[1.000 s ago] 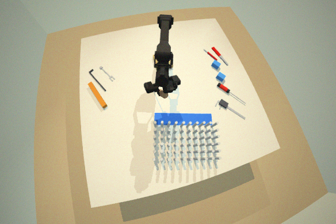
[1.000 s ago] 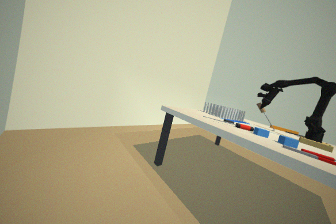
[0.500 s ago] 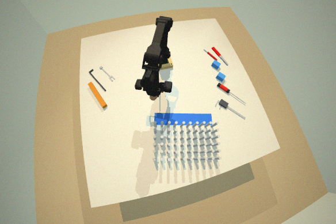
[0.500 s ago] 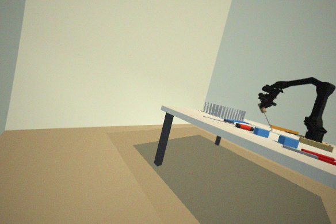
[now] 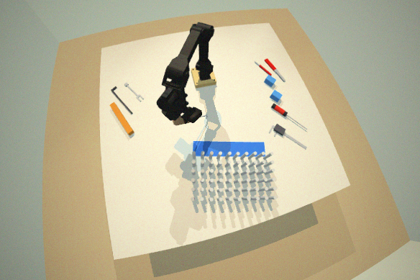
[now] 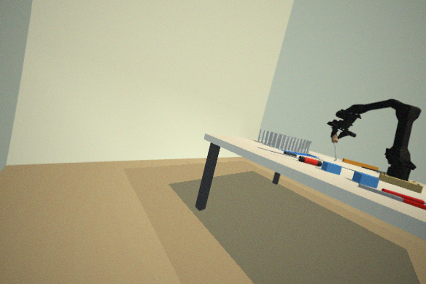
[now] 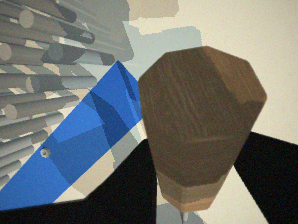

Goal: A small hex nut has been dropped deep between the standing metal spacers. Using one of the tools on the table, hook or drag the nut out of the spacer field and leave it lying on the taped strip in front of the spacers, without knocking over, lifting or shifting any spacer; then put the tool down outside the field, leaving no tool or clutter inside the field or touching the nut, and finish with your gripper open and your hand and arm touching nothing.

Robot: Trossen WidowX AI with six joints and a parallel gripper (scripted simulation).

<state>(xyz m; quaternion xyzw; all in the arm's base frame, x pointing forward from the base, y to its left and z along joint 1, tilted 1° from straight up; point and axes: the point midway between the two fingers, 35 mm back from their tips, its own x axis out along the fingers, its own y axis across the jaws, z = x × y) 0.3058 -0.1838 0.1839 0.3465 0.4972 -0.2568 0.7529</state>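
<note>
My gripper [image 5: 183, 119] [image 7: 187, 140] is shut on the wooden handle [image 5: 177, 122] [image 6: 335, 139] [image 7: 192, 115] of a thin metal tool. Its shaft [image 6: 335, 151] points down in the exterior view; whether the tip touches the table cannot be told. The hand is between the arm's base and the blue taped strip [image 5: 248, 148] [image 7: 30, 180], outside the spacer field. The small hex nut [image 7: 45, 152] lies on the strip near its spacer-side edge in the wrist view; it is too small to make out in the top and exterior views. The grey spacers [image 5: 229, 171] [image 6: 284, 143] stand in rows behind the strip.
On one side lie an orange bar [image 5: 121, 119] [image 6: 359, 164], a black hex key [image 5: 123, 101] and a small wrench [image 5: 134, 92]. On the other are two blue blocks [image 5: 270, 80] [image 5: 275, 96], a red-and-black-handled tool [image 5: 279, 109], a dark-handled tool [image 5: 279, 129] and two red-handled tools [image 5: 270, 64] [image 5: 265, 70].
</note>
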